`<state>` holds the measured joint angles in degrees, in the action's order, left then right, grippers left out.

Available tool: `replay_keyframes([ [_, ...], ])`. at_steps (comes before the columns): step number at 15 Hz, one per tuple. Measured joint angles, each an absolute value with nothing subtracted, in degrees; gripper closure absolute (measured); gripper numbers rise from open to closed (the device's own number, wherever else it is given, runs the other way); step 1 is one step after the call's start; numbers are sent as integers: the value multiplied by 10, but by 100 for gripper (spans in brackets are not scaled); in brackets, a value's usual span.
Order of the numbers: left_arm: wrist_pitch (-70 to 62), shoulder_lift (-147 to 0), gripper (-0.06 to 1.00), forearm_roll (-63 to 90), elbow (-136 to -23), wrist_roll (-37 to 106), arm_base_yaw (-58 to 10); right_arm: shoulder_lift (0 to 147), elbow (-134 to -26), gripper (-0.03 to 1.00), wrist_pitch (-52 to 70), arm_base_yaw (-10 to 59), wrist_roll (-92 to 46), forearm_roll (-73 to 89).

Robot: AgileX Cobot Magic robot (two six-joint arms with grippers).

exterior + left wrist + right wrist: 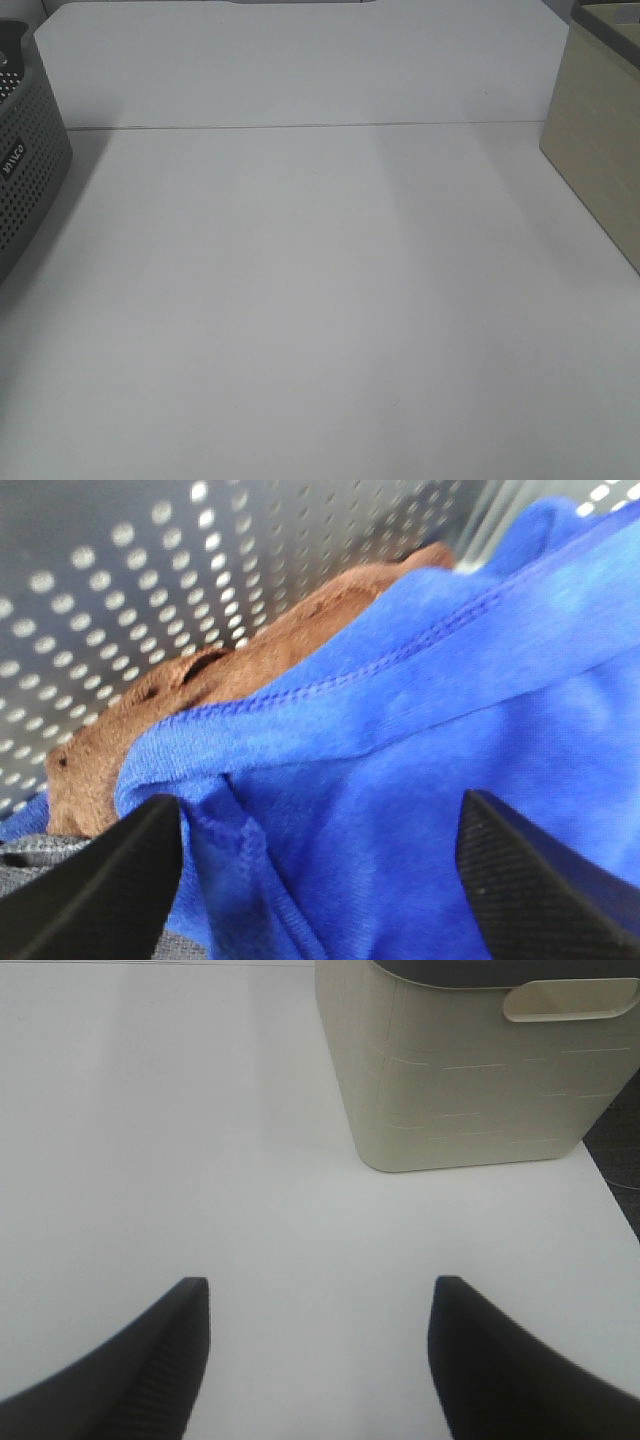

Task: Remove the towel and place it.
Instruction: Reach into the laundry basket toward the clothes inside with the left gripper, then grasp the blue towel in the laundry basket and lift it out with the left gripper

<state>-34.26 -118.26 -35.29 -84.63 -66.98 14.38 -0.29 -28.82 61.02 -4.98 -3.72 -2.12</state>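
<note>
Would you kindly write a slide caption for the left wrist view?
Open left gripper poised over the royal-blue plush towel, beside a brown cloth in a perforated grey basket.

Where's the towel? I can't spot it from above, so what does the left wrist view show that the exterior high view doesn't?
Only left wrist: the blue towel, a brown cloth touching it, and the open left end effector. Only exterior high: the white table and a beige bin on its right. Both: the grey perforated basket, inside versus outside.
</note>
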Motion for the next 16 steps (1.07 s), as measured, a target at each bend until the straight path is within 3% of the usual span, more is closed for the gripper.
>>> replay_keyframes([
  [2, -344, -1187, 26, -352, -846, -677, 144, -3, -288, 34, 610, -50, -37, -21],
  [4, -349, -1187, 36, -352, -846, -695, 144, -3, -288, 34, 610, -50, -37, -21],
  [6, -360, -1187, 55, -352, -846, -709, 144, -3, -288, 34, 610, -50, -37, -21],
  [8, -361, -1187, 82, -353, -846, -713, 144, -3, -288, 34, 610, -50, -37, -21],
  [9, -361, -1187, 91, -353, -846, -713, 144, -3, -288, 34, 610, -50, -37, -21],
  [16, -361, -1185, 94, -353, -846, -698, 144, -3, -288, 34, 610, -50, -37, -21],
])
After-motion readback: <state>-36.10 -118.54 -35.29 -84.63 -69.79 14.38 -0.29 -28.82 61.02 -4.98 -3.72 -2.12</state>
